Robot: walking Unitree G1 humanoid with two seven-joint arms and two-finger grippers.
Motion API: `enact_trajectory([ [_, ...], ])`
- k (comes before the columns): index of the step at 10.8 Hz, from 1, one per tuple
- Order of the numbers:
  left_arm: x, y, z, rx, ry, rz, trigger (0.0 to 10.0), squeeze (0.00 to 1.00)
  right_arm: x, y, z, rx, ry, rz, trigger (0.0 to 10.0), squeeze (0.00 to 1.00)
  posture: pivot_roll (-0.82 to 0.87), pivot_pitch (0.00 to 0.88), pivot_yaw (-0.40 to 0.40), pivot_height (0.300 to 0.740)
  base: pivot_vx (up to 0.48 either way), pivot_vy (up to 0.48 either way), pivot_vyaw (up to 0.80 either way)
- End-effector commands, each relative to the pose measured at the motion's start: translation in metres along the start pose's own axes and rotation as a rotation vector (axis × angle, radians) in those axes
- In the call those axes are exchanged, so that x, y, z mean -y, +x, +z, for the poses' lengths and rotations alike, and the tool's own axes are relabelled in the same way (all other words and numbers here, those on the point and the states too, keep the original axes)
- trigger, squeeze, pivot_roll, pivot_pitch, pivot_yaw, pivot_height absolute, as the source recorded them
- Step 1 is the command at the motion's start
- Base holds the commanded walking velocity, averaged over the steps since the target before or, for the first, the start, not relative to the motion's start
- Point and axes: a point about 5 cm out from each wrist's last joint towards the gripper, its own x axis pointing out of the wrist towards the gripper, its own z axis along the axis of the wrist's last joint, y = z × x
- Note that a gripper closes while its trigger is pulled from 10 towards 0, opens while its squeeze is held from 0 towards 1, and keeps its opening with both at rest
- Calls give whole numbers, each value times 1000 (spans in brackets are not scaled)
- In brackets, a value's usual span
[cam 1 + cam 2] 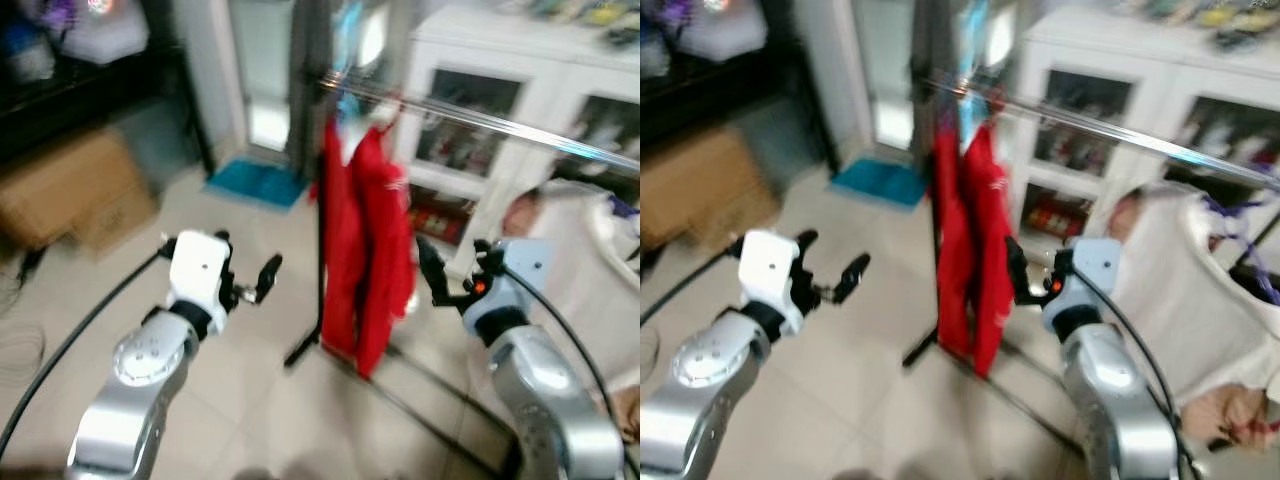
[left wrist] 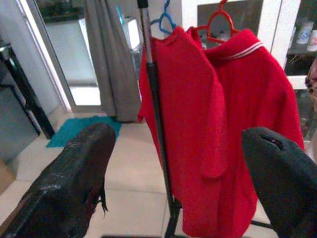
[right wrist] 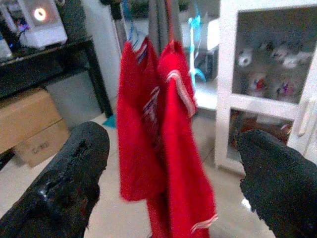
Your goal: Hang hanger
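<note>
Across the room at 12 o'clock from the robot stands the clothes rack (image 1: 320, 250), its silver rail (image 1: 480, 118) running off toward 2 o'clock. On that rail hang 2 red shirts (image 1: 365, 250), side by side and touching, one on a red hanger (image 2: 220, 20), the other on a blue hanger (image 2: 166, 22). Both hooks sit over the rail, but the white shirt on the purple hanger, off to the right, is still to be hung. The left gripper (image 1: 245, 280) floats at 8 o'clock of the shirts, fingers spread, carrying nothing. The right gripper (image 1: 450, 275) waits just off their 3 o'clock side, likewise spread and bare. White cabinets (image 1: 520, 110) stand behind.
</note>
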Motion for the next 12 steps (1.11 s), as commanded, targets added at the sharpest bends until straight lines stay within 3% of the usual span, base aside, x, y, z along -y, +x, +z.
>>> enact_trajectory([
  [1, -1, 1, 4, 22, -1, 1, 10000, 0, 5, 0, 5, 35, 13, -30, 10000, 0, -11, 1, 7, 740, 244, 0, -800],
  [5, 0, 4, 5, 26, -3, -11, 10000, 0, 5, 0, 7, 55, -13, -30, 10000, 0, -16, 9, 9, 740, 311, 0, -800],
  [9, -1, 3, 6, 38, -5, -13, 10000, 0, 3, -2, 16, 156, 21, -5, 10000, 0, -8, 15, 0, 740, 244, 0, 0],
  [10, 4, 1, 6, 43, -23, -48, 10000, 0, 3, -9, 18, 227, 61, 46, 10000, 0, -9, 15, -3, 740, 0, 0, 0],
  [11, 8, -1, 6, 46, -31, -83, 10000, 0, -1, -15, 15, 243, 96, 152, 10000, 0, -10, 16, -4, 740, 0, 0, 0],
  [12, 9, -1, 5, 43, -26, -90, 10000, 0, 4, -18, 14, 259, 96, 172, 10000, 0, -13, 15, -4, 740, 0, 0, 0],
])
